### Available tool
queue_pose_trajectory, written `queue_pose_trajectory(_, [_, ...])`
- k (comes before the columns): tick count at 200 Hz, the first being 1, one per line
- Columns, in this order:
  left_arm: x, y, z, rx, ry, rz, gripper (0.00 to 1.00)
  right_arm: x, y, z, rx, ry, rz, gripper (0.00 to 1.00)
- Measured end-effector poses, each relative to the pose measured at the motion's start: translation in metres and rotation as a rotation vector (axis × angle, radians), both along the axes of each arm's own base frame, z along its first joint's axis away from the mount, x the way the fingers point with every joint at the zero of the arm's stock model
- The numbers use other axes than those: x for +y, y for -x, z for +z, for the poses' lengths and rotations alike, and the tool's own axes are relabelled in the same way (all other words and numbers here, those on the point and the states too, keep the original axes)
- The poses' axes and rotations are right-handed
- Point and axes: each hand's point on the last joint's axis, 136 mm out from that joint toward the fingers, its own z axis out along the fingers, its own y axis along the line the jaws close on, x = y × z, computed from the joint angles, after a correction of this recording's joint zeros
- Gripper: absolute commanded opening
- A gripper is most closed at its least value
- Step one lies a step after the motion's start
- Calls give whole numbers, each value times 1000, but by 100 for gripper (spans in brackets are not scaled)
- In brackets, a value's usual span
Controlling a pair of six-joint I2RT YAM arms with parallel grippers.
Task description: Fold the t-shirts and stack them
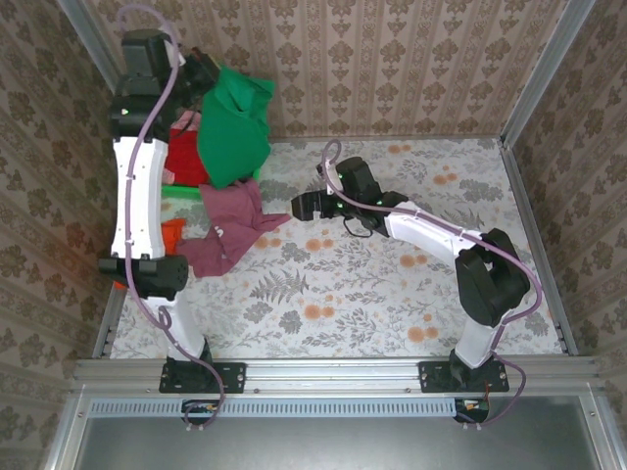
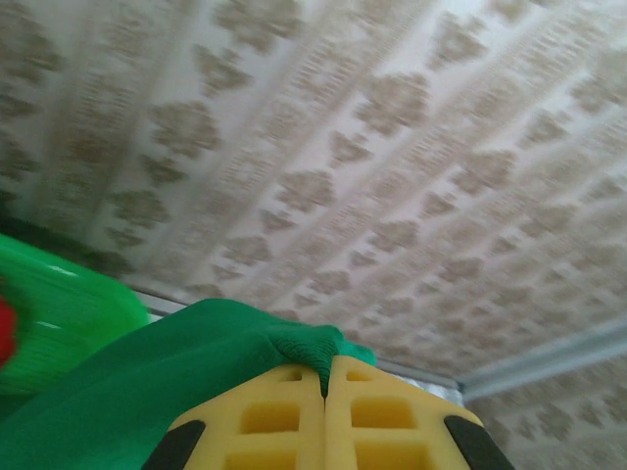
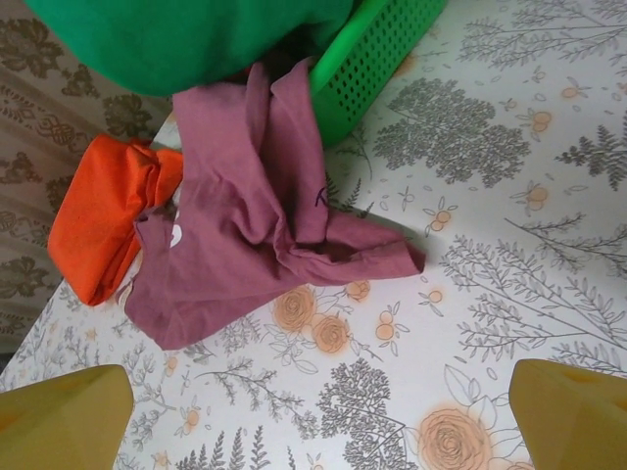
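Left gripper (image 2: 325, 380) pinches green t-shirt (image 1: 233, 127), hanging far left above basket (image 3: 377, 59). Right gripper (image 1: 302, 207) spread beside maroon t-shirt (image 3: 245, 225). Best to clear the basket rim first, then lay the shirt flat.

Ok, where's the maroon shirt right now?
Top view: the maroon shirt lies crumpled on the table, left side, below the hanging green shirt, beside the orange-red shirt.

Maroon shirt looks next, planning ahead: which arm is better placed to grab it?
Probably right: the right gripper is open facing the maroon shirt, while the left gripper is shut on the raised green shirt.
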Motion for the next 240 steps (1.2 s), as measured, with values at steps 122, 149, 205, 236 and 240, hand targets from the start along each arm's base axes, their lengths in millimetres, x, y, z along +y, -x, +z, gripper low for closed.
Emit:
queue_pose_trajectory(122, [130, -27, -214, 575, -99, 274, 100, -8, 11, -10, 26, 56, -22, 100])
queue_pose_trajectory(149, [111, 35, -239, 650, -72, 262, 100, -8, 12, -10, 28, 56, -22, 100])
queue_pose_trajectory(205, [57, 60, -284, 685, 117, 245, 96, -7, 10, -14, 34, 61, -21, 100])
queue_pose_trajectory(236, [40, 40, -306, 713, 195, 242, 77, -7, 10, -14, 32, 63, -19, 100])
queue_pose_trajectory(240, [40, 38, -308, 717, 196, 240, 71, -7, 10, -14, 32, 63, -20, 100])
